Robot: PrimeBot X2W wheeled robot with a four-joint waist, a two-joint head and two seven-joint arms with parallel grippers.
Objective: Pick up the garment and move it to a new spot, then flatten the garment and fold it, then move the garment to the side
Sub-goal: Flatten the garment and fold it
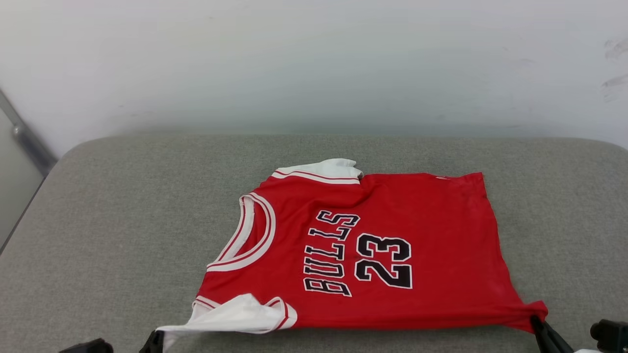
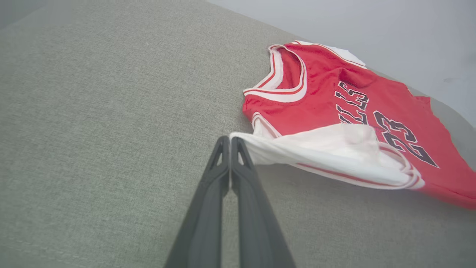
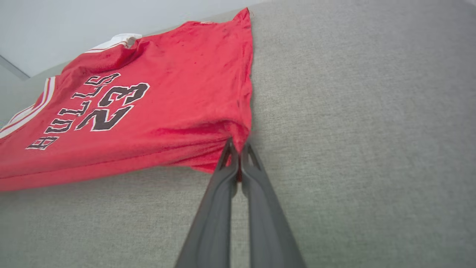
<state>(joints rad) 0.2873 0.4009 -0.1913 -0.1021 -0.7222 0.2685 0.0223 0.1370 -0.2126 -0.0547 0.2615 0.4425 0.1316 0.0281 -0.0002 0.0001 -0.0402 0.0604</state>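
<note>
Garment [image 1: 373, 245]: lies spread print-up on grey table [image 1: 122, 220]. Pinched at its white sleeve tip by closed left gripper [image 2: 230, 140], at its red hem corner by closed right gripper [image 3: 239, 145].

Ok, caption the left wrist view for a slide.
Left gripper pinching a white sleeve corner of the garment, spread on a grey cushion.

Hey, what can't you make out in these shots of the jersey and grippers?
Head view: bottom edge cuts off left gripper and right gripper, all but the fingertips.
Left wrist view: the white sleeve covers part of the jersey's BULLS lettering.
Right wrist view: how much hem is pinched, hidden by the fingers.
Every view: the jersey's underside, hidden by its own front.
</note>
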